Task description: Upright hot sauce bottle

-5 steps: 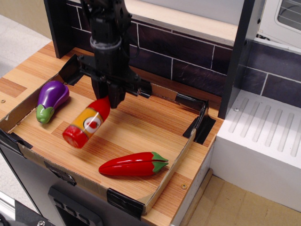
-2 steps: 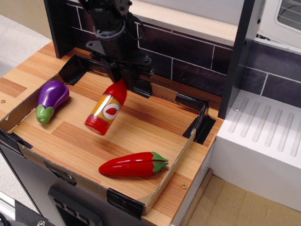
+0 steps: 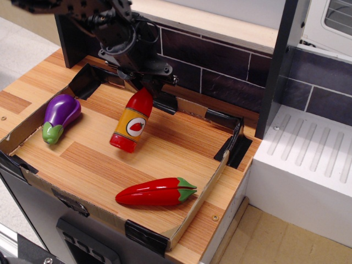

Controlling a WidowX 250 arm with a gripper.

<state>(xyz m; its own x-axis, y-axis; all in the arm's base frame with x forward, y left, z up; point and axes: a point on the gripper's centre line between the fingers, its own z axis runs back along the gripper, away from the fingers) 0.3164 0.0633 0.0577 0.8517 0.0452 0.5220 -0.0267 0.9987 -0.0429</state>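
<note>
The black fingers [image 3: 144,88] are clenched on the rounded neck of the hot sauce bottle [image 3: 132,122], gripping it from above. The bottle hangs nearly upright with a slight tilt, neck toward the back wall and red base low over the wood-grain table [image 3: 165,148], inside the cardboard-edged tray area; whether the base touches cannot be told. A purple eggplant [image 3: 59,116] lies well apart by the tray's near-left edge in the view, and a red chili pepper [image 3: 156,192] lies near the front edge.

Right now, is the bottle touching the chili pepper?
Apart. The only view shows bare wood between the bottle, held by its neck in the gripper, and the pepper nearer the tray's front.
</note>
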